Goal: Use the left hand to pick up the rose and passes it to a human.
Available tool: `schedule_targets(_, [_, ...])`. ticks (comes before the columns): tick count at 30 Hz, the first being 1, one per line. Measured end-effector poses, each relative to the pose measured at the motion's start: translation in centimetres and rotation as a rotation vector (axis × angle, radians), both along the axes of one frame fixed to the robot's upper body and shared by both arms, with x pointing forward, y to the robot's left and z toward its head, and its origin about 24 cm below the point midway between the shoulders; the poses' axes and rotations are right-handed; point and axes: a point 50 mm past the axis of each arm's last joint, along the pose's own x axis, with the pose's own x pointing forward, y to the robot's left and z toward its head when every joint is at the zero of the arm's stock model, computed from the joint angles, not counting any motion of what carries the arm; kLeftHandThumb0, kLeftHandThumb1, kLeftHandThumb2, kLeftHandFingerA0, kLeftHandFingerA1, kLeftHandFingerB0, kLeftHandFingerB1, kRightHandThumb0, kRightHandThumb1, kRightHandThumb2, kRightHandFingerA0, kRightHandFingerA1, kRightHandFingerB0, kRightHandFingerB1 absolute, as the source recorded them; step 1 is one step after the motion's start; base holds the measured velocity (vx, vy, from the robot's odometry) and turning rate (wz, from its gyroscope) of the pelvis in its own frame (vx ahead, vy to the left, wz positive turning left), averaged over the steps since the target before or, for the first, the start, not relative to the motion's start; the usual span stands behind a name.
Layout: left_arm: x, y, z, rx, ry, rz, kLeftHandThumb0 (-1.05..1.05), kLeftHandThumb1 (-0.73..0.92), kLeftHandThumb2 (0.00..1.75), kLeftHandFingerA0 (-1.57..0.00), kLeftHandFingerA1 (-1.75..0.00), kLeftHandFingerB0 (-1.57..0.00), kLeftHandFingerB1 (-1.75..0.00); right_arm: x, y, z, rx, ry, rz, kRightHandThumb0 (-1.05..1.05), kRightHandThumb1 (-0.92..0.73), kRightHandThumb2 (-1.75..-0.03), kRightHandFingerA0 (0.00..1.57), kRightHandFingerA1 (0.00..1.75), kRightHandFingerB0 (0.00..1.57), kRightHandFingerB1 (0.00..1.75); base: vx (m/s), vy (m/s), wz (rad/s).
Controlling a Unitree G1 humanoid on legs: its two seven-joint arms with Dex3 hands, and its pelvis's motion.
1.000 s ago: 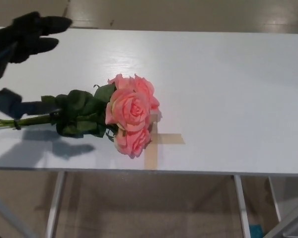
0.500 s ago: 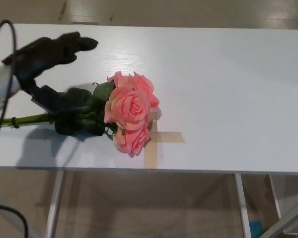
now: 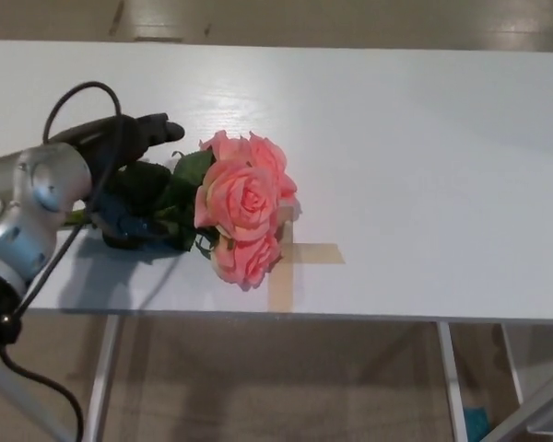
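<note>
Item: rose (image 3: 244, 210). A small bunch of pink blooms with dark green leaves is laid flat on the white table (image 3: 424, 157), near the front edge and toward the left end. The blooms are turned toward the table's middle, the lowest one lying just beside a cross of tan tape (image 3: 300, 262) at the front edge; the cross is judged to be a placement mark. The stems are directed toward the left edge and are largely hidden by the arm and the foliage.

Item: left hand (image 3: 129, 170). It is brought in from the left edge and set low over the leafy part of the stems, immediately behind the blooms. Its upper fingers (image 3: 152, 129) are extended above the foliage on the far side, while the thumb is seen at the near side, close to the table surface. The stem bundle is thus bracketed between them, but closure is not shown; the hand is read as spread and not yet clamped. The grip point is judged to be chosen at the stems so that the petals are spared and the blooms are left free to be presented to a person.

Item: left forearm (image 3: 32, 212), silver-cased, with a black cable (image 3: 78, 92) looped above it. The forearm is extended past the front left corner.

Item: right hand. Not shown.

Item: recipient. No person is shown.

Status: the grasp is judged to be under way; lift and handover are outstanding.
</note>
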Motion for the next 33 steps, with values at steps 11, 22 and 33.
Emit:
schedule_targets(11, [0.4,-1.8,-1.2,0.036,-0.022,0.001,-0.39,0.28,0.65,-0.04,-0.23,0.00,-0.21,0.2,0.1,0.0,0.004,0.001,0.005,-0.54,-0.72,-0.62,0.64,0.51,0.57,0.37,0.00,0.000,0.00])
schedule_targets(22, [0.5,-4.5,-1.9,0.044,-0.018,-0.037,-0.44,0.41,0.54,-0.12,-0.27,0.00,-0.23,0.4,0.2,0.1,0.014,0.002,0.022,-0.55,-0.71,-0.62,0.62,0.50,0.56,0.37,0.00,0.000,0.00])
schedule_targets(33, [0.7,-4.9,-3.3,0.046,0.038,-0.022,-0.23,0.74,0.62,-1.04,-0.56,-0.50,-0.36,0.8,0.3,0.3,0.022,-0.001,0.040,-0.56,-0.71,-0.62,0.60,0.48,0.51,0.36,0.00,0.000,0.00])
